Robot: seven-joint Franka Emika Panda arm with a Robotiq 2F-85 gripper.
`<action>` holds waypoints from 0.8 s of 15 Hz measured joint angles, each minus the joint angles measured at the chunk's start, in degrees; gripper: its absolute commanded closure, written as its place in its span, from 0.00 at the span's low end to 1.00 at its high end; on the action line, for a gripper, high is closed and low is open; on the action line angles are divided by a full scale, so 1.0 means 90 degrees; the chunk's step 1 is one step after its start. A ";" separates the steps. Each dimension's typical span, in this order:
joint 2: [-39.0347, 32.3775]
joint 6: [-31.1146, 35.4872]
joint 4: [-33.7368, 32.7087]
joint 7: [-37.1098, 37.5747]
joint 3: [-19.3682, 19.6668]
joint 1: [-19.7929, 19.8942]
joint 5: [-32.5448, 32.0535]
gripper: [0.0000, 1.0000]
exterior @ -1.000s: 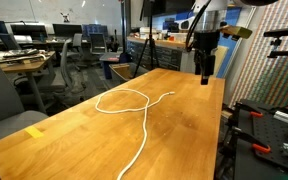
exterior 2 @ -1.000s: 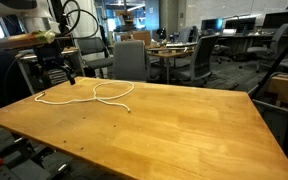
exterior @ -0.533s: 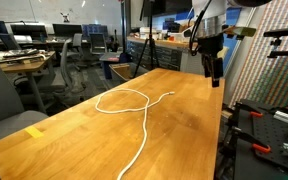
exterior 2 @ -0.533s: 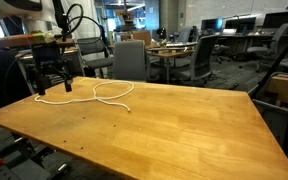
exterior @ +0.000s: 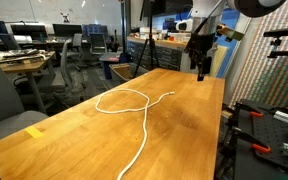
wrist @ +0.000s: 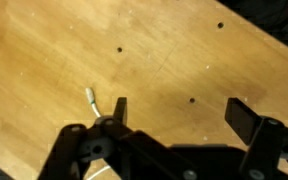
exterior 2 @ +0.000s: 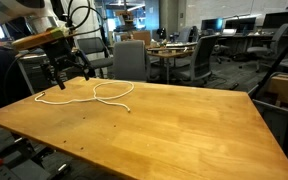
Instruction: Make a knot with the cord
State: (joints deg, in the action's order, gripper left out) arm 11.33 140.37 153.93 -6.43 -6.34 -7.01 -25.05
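Observation:
The white cord [exterior: 132, 103] lies on the wooden table [exterior: 174, 125] with one loop near its middle and a long tail running toward the near edge. In an exterior view it shows as a loop with ends to each side [exterior 2: 102, 92]. My gripper [exterior: 201, 68] hangs above the far end of the table, clear of the cord, also seen over the table's corner [exterior 2: 64, 77]. In the wrist view the fingers [wrist: 181, 112] are open with nothing between them. A cord end with a pale tip [wrist: 90, 97] lies just beside one finger.
Office chairs [exterior 2: 134, 58] and desks stand beyond the table. A yellow tape patch [exterior: 35, 130] sits near a table corner. Equipment with red clamps [exterior: 264, 125] stands beside the table edge. Small dark holes [wrist: 119, 48] dot the tabletop.
My gripper has shifted slightly above the table's end. The cord has not moved.

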 measured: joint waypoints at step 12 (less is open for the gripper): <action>-0.0630 0.1821 0.0334 -0.2930 0.0665 -0.0368 0.1389 0.00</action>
State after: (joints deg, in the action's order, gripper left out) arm 5.66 156.76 156.94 -32.80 -0.36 -10.32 -12.54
